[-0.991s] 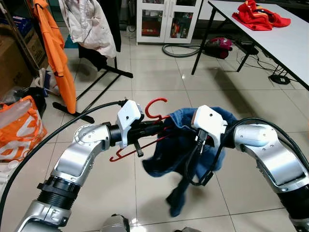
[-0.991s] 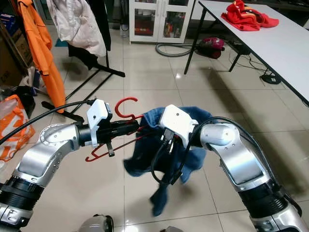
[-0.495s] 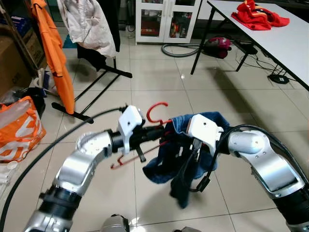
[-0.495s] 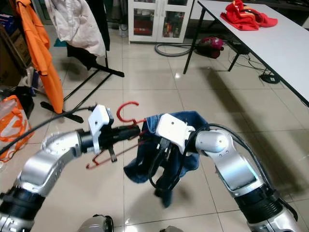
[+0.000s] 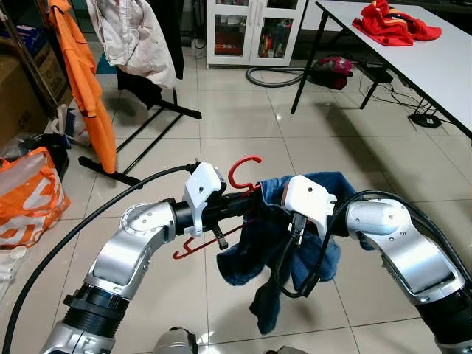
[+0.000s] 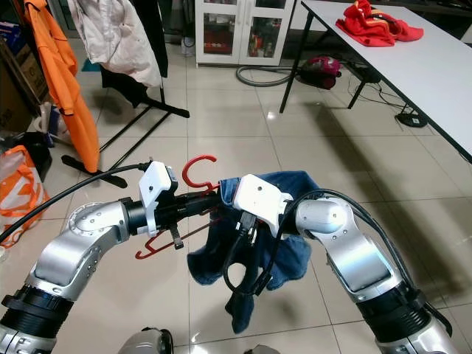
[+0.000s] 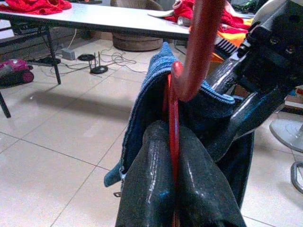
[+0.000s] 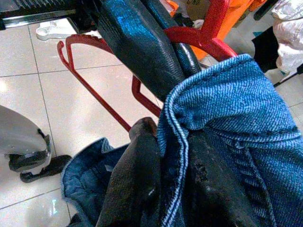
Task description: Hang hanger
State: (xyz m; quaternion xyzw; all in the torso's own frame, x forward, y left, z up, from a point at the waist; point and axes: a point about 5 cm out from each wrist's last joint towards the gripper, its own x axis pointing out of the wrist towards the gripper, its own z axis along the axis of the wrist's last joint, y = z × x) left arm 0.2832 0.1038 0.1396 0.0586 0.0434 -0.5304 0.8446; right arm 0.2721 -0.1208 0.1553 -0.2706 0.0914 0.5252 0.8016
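Mid-air, left gripper [image 7: 173, 156] clamps red hanger [image 5: 243, 171], right gripper [image 8: 161, 156] pinches jeans [image 5: 284, 243] waistband, open floor [image 5: 243, 118] ahead.

The red hanger [image 5: 234, 193] now sits at about the same height as half a second ago. The blue jeans [image 5: 284, 251] hang lower again and spread wider, and the right pincer [image 8: 156, 156] sits nearer the left pincer [image 7: 173, 156].

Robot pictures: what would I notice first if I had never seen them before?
First, the two silver arms meeting in the middle: the left gripper clamps a red plastic hanger, and the right gripper pinches blue denim clothing draped on it. Next, the orange garment hanging at far left and the red cloth heap on the white table at far right.
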